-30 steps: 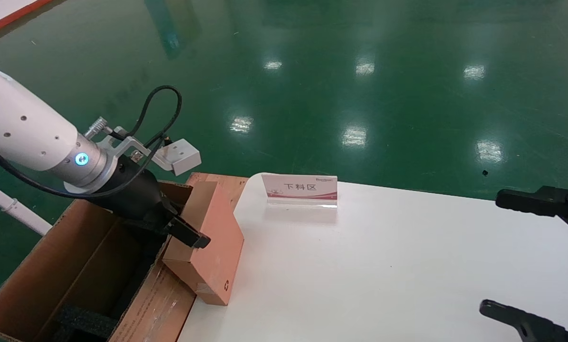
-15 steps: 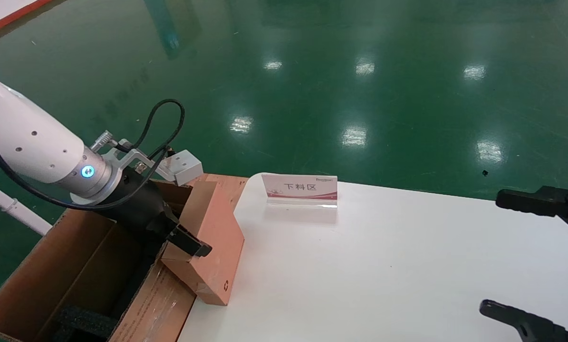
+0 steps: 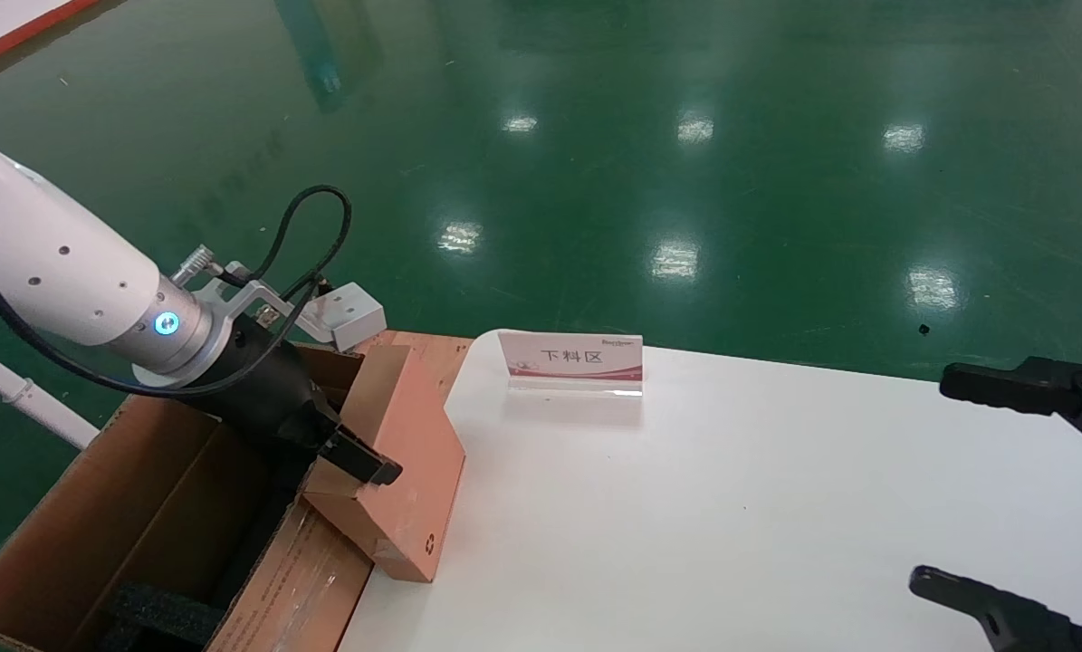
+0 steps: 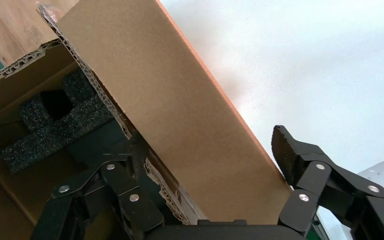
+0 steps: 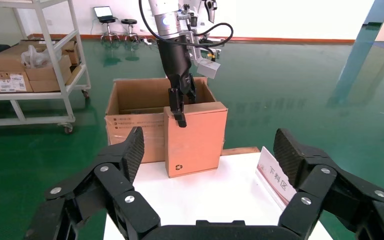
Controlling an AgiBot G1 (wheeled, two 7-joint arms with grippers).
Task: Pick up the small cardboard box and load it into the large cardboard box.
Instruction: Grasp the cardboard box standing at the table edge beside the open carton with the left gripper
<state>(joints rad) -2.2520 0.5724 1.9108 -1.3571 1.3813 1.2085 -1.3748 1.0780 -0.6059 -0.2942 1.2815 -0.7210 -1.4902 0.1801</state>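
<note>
The small cardboard box (image 3: pixel 409 471), salmon-brown with a recycling mark, stands on edge at the table's left edge and leans against the large cardboard box (image 3: pixel 142 489). It also shows in the left wrist view (image 4: pixel 180 115) and the right wrist view (image 5: pixel 195 140). My left gripper (image 3: pixel 350 453) is open and straddles the small box's top edge (image 4: pixel 210 150). One finger is on the table side and the other on the large-box side, partly hidden. Black foam (image 4: pixel 55 120) lies inside the large box. My right gripper (image 3: pixel 939 484) is open and empty at the table's right.
A small sign stand (image 3: pixel 572 360) stands at the back of the white table (image 3: pixel 731 507). The large box's taped flap (image 3: pixel 296 580) lies below the small box. A metal rack with cartons (image 5: pixel 30 65) stands far off on the green floor.
My left gripper has come down lower over the small box's top edge. The small box has barely moved. The right arm has barely moved.
</note>
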